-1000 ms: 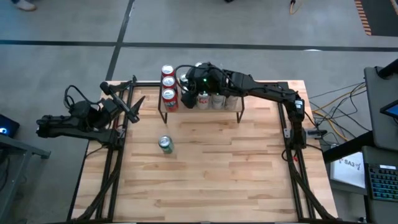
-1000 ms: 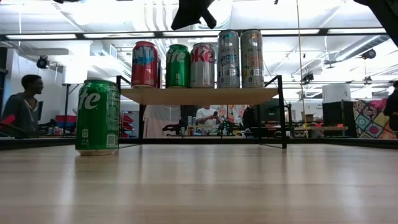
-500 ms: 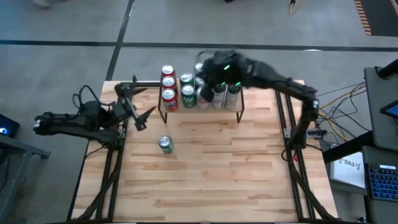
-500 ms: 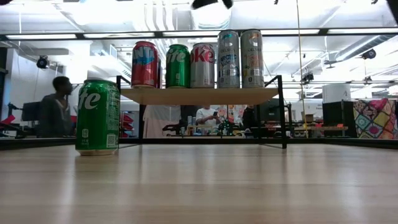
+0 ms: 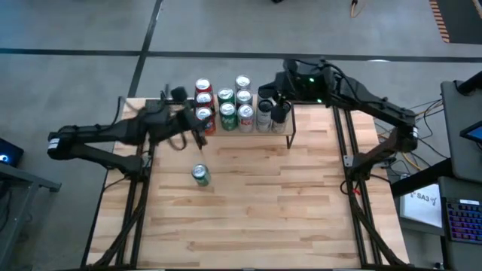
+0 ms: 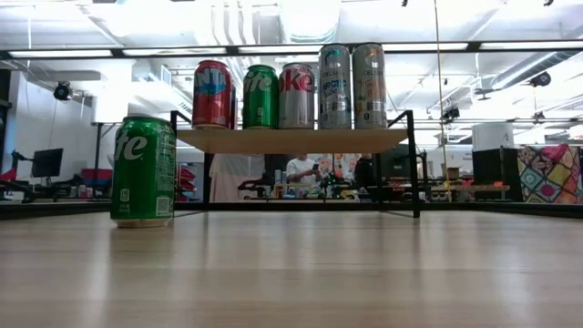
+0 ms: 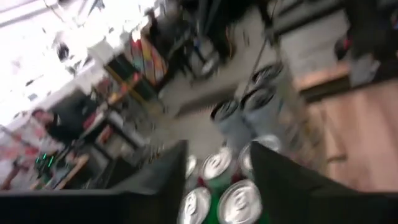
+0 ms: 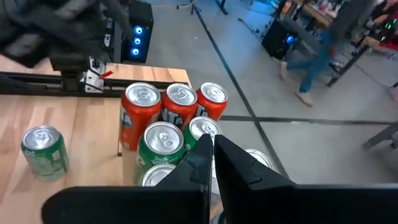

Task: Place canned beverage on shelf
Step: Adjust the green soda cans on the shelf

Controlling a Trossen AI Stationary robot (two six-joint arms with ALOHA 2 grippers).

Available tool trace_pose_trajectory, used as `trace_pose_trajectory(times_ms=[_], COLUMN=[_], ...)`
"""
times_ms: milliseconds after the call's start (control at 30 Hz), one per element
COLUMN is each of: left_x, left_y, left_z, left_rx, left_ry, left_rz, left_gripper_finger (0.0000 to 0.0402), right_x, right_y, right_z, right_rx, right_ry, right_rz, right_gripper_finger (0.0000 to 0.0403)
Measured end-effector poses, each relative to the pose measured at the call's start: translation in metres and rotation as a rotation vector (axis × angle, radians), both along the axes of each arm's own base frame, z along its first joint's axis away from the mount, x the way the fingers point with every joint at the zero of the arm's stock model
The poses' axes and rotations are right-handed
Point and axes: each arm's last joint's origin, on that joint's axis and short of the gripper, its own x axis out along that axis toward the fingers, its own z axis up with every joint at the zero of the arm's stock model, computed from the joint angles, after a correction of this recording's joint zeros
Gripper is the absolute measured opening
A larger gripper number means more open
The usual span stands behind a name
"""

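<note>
A green can (image 5: 199, 175) (image 6: 143, 170) (image 8: 43, 151) stands upright on the tabletop, in front of the shelf's left end. The shelf (image 5: 291, 125) (image 6: 291, 139) stands on thin black legs at the table's far edge and carries several upright cans (image 5: 226, 105) (image 6: 282, 95). My left gripper (image 5: 197, 128) (image 7: 214, 180) is open and hovers at the shelf's left end, over the red cans (image 5: 203, 102). My right gripper (image 5: 271, 102) (image 8: 211, 155) is shut and empty above the shelf's right part. Neither gripper shows in the low view.
Black frame rails (image 5: 135, 188) run along the table's left and right edges. Bare wooden tabletop (image 5: 263, 203) lies in front of the shelf and around the green can. People and desks show in the room beyond the table.
My left gripper has swung from the table's left edge toward the shelf's left end. My right gripper has risen from over the shelf's cans, out of the low view, and gone toward the table's right edge. The cans have stayed where they were.
</note>
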Motion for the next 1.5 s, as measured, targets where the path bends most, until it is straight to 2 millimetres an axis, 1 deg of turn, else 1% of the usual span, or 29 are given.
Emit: trace_pose_trajectory(times_ms=[133, 167, 267, 333, 500, 633, 700, 900, 1200, 1400, 1500], left_x=[0.021, 0.025, 0.038, 0.045, 0.062, 0.071, 0.075, 0.076, 0.067, 0.066, 0.065], left_y=[0.022, 0.028, 0.042, 0.051, 0.066, 0.070, 0.071, 0.073, 0.074, 0.074, 0.074], left_z=[0.004, 0.004, 0.005, 0.007, 0.000, -0.011, -0.014, -0.014, -0.010, -0.009, -0.012], left_rx=[-0.028, -0.054, -0.164, -0.225, -0.297, -0.341, -0.352, -0.354, -0.349, -0.352, -0.365], left_ry=[0.130, 0.158, 0.223, 0.256, 0.398, 0.515, 0.537, 0.540, 0.548, 0.548, 0.574], left_rz=[0.065, 0.054, -0.060, -0.109, -0.079, -0.066, -0.066, -0.057, 0.006, 0.008, 0.014], left_gripper_finger=[0.0032, 0.0017, 0.0016, 0.0007, 0.0001, 0.0000, 0.0000, 0.0000, 0.0000, 0.0000, 0.0000], right_x=[-0.018, -0.022, -0.034, -0.039, -0.046, -0.046, -0.046, -0.046, -0.046, -0.046, -0.046], right_y=[0.002, 0.002, 0.003, 0.003, 0.002, 0.002, 0.002, 0.002, 0.002, 0.002, 0.002], right_z=[-0.002, -0.002, -0.003, -0.005, -0.007, -0.007, -0.008, -0.008, -0.008, -0.008, -0.008], right_rx=[-0.019, -0.020, -0.022, -0.021, -0.020, -0.020, -0.020, -0.024, -0.018, -0.009, -0.009], right_ry=[-0.028, -0.035, -0.043, -0.043, -0.040, -0.036, -0.036, -0.030, -0.033, -0.036, -0.036], right_rz=[-0.009, -0.015, -0.027, -0.033, -0.048, -0.046, -0.046, -0.045, -0.047, -0.050, -0.051], right_gripper_finger=[0.0009, 0.0009, 0.0009, 0.0009, 0.0009, 0.0009, 0.0009, 0.0009, 0.0009, 0.0009, 0.0009])
